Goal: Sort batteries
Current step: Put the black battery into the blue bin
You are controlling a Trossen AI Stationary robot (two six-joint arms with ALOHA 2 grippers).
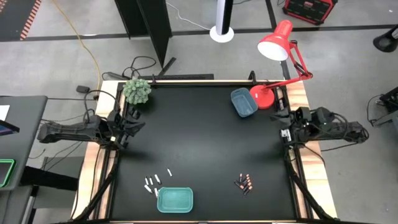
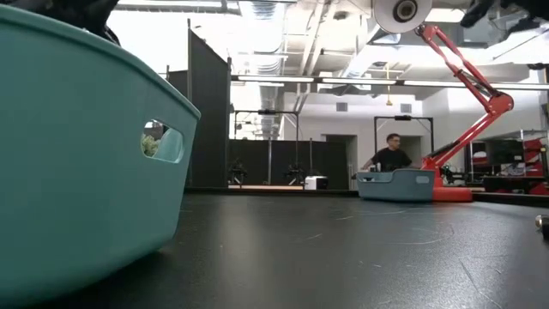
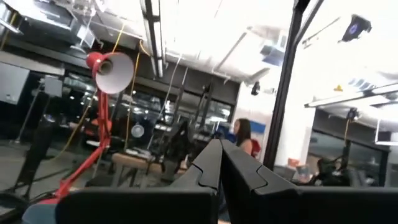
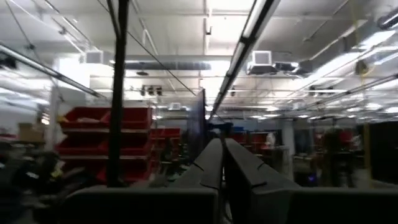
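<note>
Teal tray (image 1: pixel 175 200) at six o'clock, nothing visible inside, whitish batteries (image 1: pixel 153 181) beside it, blue tray (image 1: pixel 244 102) at one o'clock, dark batteries (image 1: pixel 244 183) at five, left gripper (image 1: pixel 132 127) and right gripper (image 1: pixel 281 125) both closed, holding nothing.

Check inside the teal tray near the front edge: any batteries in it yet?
From above, the teal tray looks empty. The whitish batteries lie on the mat beside it; the dark batteries lie apart. The low view sees only its wall.

White batteries (image 1: pixel 155 181) and dark batteries (image 1: pixel 244 183) lie well apart.
</note>
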